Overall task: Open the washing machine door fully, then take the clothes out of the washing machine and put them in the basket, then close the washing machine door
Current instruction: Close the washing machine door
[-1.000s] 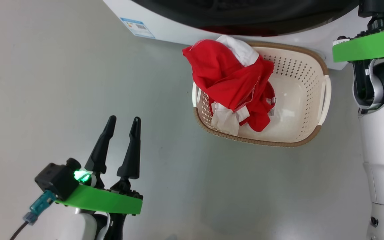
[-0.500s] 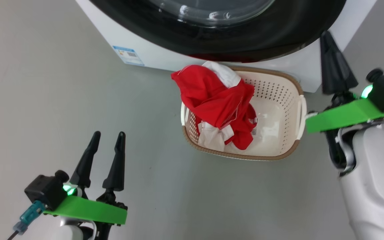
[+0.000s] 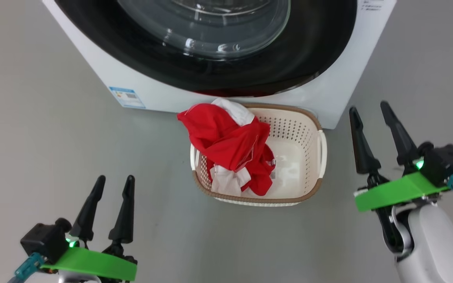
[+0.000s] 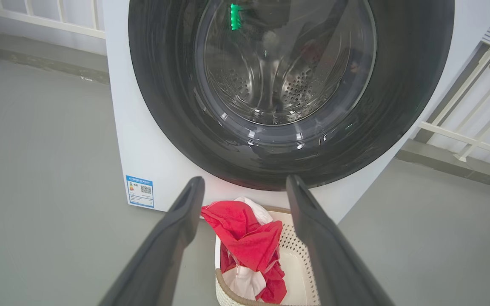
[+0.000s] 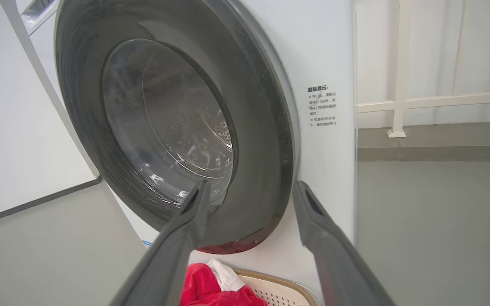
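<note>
Left pincer and right pincer hang wide and empty above the floor, with the clothes heaped in the basket at the foot of the washing machine, whose door looks shut, so nothing seems left to do.

The washing machine was white with a blue label, the washing machine door glossy black around clear glass, the clothes red with white patches, and the basket cream, hole-dotted and brown-rimmed, on a grey floor.
</note>
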Available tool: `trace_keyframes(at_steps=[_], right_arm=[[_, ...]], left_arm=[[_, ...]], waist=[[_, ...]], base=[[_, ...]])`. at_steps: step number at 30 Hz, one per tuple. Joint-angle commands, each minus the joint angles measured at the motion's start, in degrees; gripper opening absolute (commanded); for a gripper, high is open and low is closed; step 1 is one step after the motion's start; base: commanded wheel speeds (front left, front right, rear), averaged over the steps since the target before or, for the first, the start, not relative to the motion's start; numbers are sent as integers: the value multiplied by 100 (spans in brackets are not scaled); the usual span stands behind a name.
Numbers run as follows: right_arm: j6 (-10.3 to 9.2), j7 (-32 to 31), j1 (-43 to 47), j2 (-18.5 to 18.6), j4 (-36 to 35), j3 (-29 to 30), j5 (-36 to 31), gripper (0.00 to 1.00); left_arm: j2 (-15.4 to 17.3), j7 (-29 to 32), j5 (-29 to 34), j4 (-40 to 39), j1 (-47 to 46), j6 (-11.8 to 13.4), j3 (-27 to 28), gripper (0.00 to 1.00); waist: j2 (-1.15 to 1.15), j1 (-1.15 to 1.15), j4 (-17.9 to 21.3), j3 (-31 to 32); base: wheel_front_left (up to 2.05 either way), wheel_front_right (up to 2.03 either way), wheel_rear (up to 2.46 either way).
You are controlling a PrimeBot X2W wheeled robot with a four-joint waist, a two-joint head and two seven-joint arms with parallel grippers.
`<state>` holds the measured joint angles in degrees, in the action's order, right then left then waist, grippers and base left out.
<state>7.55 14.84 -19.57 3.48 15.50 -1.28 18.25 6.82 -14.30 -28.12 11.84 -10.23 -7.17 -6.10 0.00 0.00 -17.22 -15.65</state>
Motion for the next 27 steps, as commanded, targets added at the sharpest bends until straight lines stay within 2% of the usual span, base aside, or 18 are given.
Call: trace_keyframes(at_steps=[1,15,27], right_arm=[[-6,16,204,-60,-187,-88,89,100],[-6,16,1281,-60,-476,224,233,100],[-6,16,1961,-60,-709,579,302,100]], left_arm=[[193,-70,86,-97,71,-32,253,100],[378,-70,220,-201,405,-32,440,100],[397,-70,324,-383,643,-32,639,100]], waist=[[0,0,176,225],[0,0,561,503],[0,0,865,651]], base=[[0,0,0],[0,0,0],[0,0,0]])
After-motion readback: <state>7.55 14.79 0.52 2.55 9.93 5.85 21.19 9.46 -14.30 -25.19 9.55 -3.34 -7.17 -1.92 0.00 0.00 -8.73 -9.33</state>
